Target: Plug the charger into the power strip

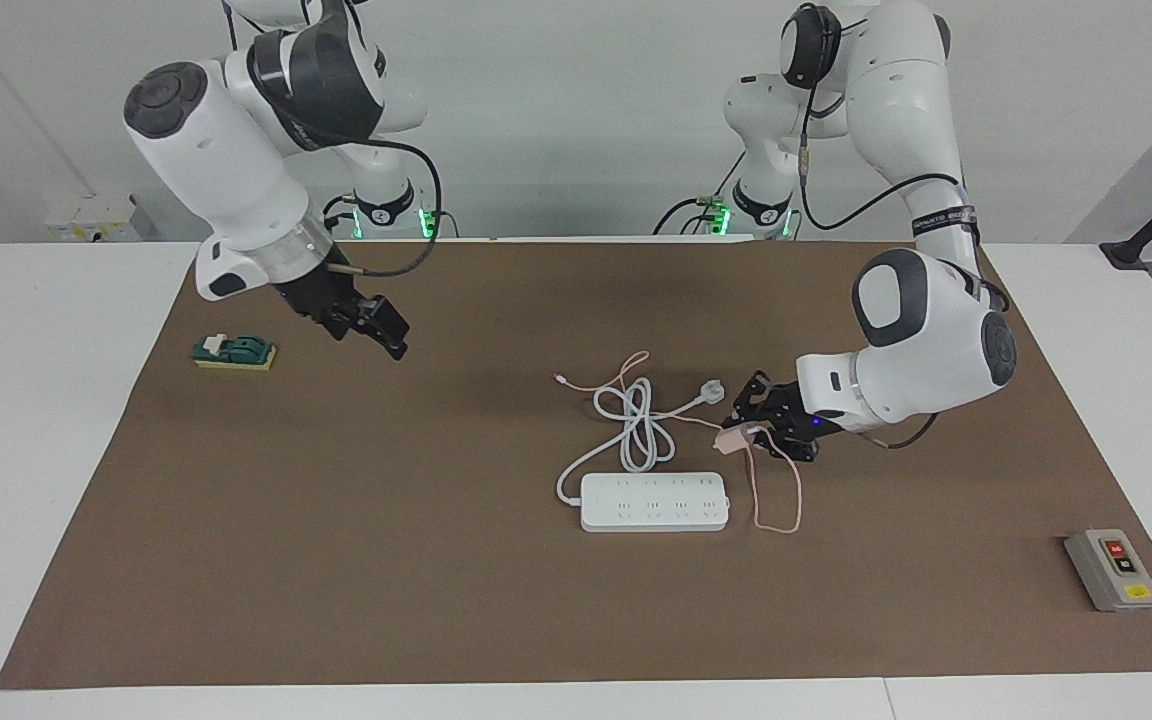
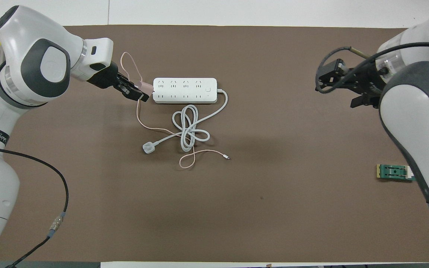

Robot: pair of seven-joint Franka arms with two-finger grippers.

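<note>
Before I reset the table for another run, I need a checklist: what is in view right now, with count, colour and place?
charger: 1, pale pink, in the left gripper, up beside the power strip's end
power strip: 1, white, mid-mat
white plug: 1, white, nearer the robots than the strip
button box: 1, grey, left arm's end
green block: 1, green on yellow, right arm's end
left gripper: shut on the charger
right gripper: open, empty, raised over the mat near the green block
</note>
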